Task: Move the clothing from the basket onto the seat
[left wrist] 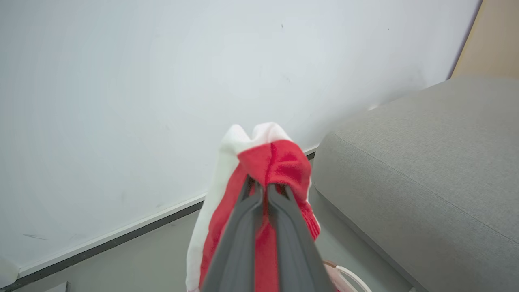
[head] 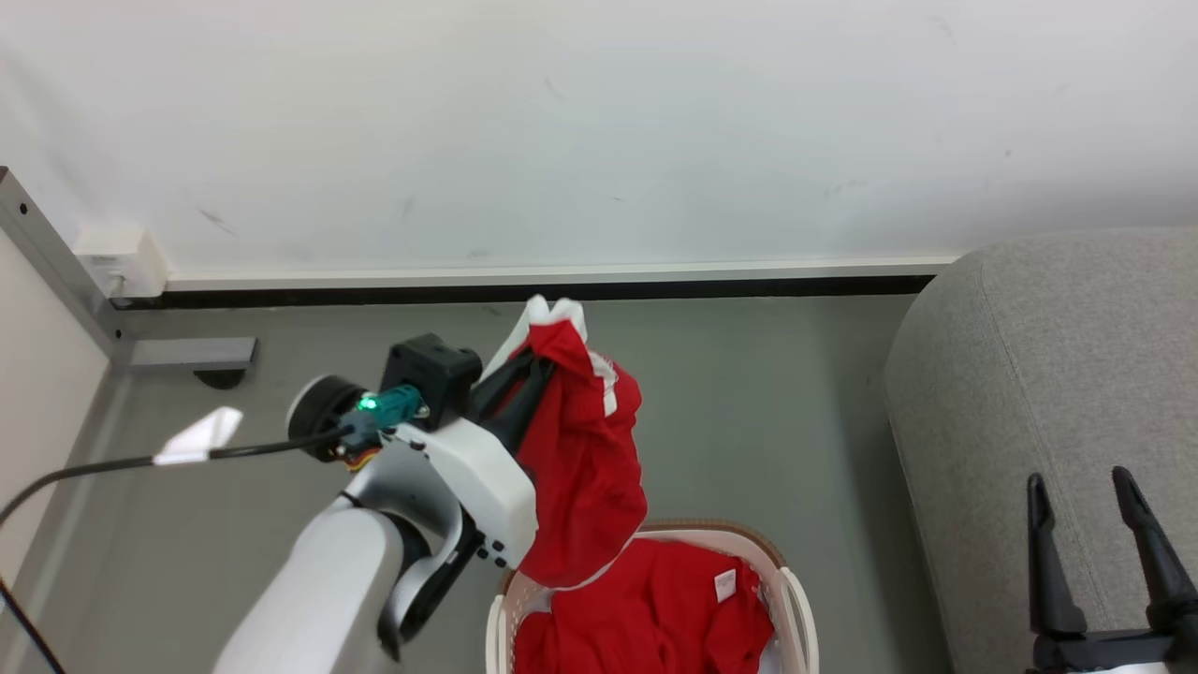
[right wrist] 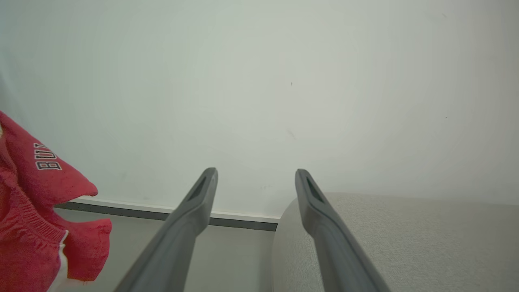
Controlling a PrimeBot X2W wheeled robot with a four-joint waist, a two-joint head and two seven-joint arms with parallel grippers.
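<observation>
grey floor (head: 749, 393) by white wall (head: 599, 122), left tool (left wrist: 265, 186) pinching red clothing (head: 580, 468) above half-cropped basket (head: 730, 534); right tool (head: 1076, 479) agape, empty

The grey floor (head: 767, 421) ran smooth up to a white skirting (head: 562, 274) with a dark gap beneath it. The cream basket (head: 791, 599) stood on the floor at the lower edge. The grey seat (head: 1048, 374) stood to its right, apart from it. A grey metal foot plate (head: 192, 353) lay in the left corner.
</observation>
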